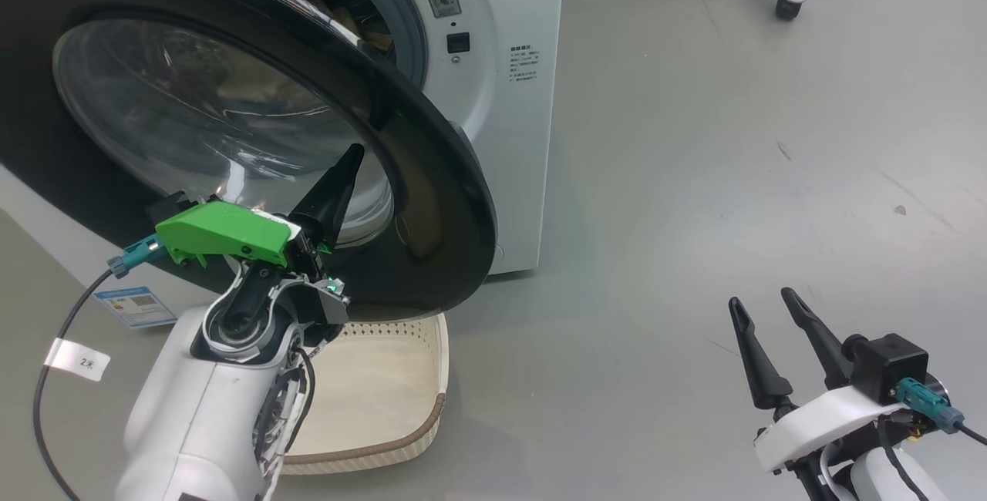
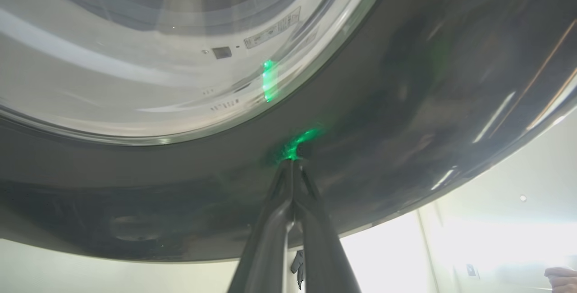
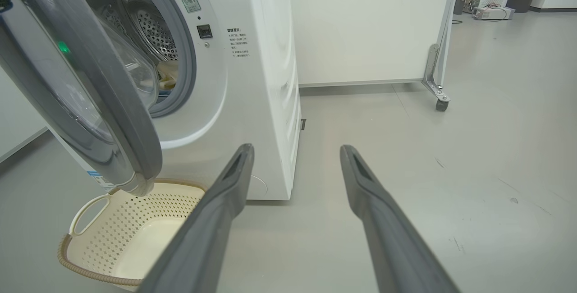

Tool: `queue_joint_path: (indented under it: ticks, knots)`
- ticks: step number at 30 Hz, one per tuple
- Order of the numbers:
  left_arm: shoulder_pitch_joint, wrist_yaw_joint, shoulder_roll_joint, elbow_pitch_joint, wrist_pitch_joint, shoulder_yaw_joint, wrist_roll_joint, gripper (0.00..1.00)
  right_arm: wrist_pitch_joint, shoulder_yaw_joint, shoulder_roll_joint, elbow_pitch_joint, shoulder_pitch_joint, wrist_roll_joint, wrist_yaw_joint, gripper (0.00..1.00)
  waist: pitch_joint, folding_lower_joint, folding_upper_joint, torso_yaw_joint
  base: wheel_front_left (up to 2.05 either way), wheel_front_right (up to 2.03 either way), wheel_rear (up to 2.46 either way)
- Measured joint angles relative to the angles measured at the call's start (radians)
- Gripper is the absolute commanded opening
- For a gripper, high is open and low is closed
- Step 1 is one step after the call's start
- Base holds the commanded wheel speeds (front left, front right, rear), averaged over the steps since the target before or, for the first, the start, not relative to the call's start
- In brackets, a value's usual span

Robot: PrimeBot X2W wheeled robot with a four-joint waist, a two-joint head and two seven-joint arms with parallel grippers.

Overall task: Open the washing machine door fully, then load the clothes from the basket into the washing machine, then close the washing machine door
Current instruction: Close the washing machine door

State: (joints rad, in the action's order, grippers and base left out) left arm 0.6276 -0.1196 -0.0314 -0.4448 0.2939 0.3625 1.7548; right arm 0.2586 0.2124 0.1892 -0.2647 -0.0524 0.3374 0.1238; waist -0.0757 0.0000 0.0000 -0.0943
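The washing machine (image 1: 501, 100) (image 3: 252, 103) stands with its door (image 1: 443, 200) (image 3: 103, 81) swung partway out, black rim and glass bowl facing me. My left gripper (image 1: 354, 149) (image 2: 292, 161) is shut on nothing, its tips against the black rim (image 2: 383, 117) just below the glass. My right gripper (image 1: 762, 298) (image 3: 296, 147) hangs open over the bare floor to the right, holding nothing. The cream basket (image 1: 432, 416) (image 3: 90, 275) sits on the floor under the door with nothing showing inside. A bit of cream clothes (image 3: 167, 75) lies in the steel drum.
A white partition on a castor (image 3: 439, 103) (image 1: 788, 4) stands behind and to the right of the machine. A blue label (image 1: 135, 307) is stuck low on the washer's front. Grey floor (image 1: 732, 177) stretches to the right. A person's hand (image 2: 561, 277) shows at the left wrist view's corner.
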Motion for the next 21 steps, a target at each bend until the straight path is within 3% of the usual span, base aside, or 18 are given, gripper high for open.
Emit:
queue_joint_path:
  ticks: [7, 10, 12, 14, 16, 21]
  knots:
    - [-0.001, 0.000, 0.000, 0.001, -0.022, 0.003, -0.059, 0.02, 0.000, 0.002, -0.001, 0.002, 0.000, 0.000, 0.000, 1.00, 0.005, 0.0000, 0.0000, 0.012, 0.00, 0.00, 0.00]
    - [-0.006, 0.000, 0.000, -0.002, -0.039, 0.002, -0.070, 0.41, 0.000, -0.002, -0.001, 0.001, 0.001, 0.000, 0.000, 1.00, 0.013, 0.0000, 0.0000, 0.018, 0.00, 0.00, 0.00]
    - [-0.014, 0.000, -0.003, -0.006, -0.049, 0.006, -0.086, 0.57, 0.000, -0.004, -0.001, 0.001, 0.008, 0.000, 0.000, 1.00, 0.020, 0.0000, 0.0000, 0.022, 0.00, 0.00, 0.00]
    - [-0.027, 0.000, -0.006, -0.006, -0.056, 0.018, -0.124, 0.84, 0.000, -0.009, -0.001, 0.001, 0.017, 0.000, 0.000, 1.00, 0.026, 0.0000, 0.0000, 0.028, 0.00, 0.00, 0.00]
    - [-0.043, 0.000, -0.009, -0.006, -0.066, 0.024, -0.131, 0.99, 0.000, -0.013, -0.001, 0.001, 0.026, 0.000, 0.000, 1.00, 0.030, 0.0000, 0.0000, 0.034, 0.00, 0.00, 0.00]
    - [-0.075, 0.000, -0.030, -0.010, -0.095, 0.040, -0.187, 1.00, 0.000, -0.019, -0.001, 0.001, 0.031, 0.000, 0.000, 1.00, 0.038, 0.0000, 0.0000, 0.054, 0.00, 0.00, 0.00]
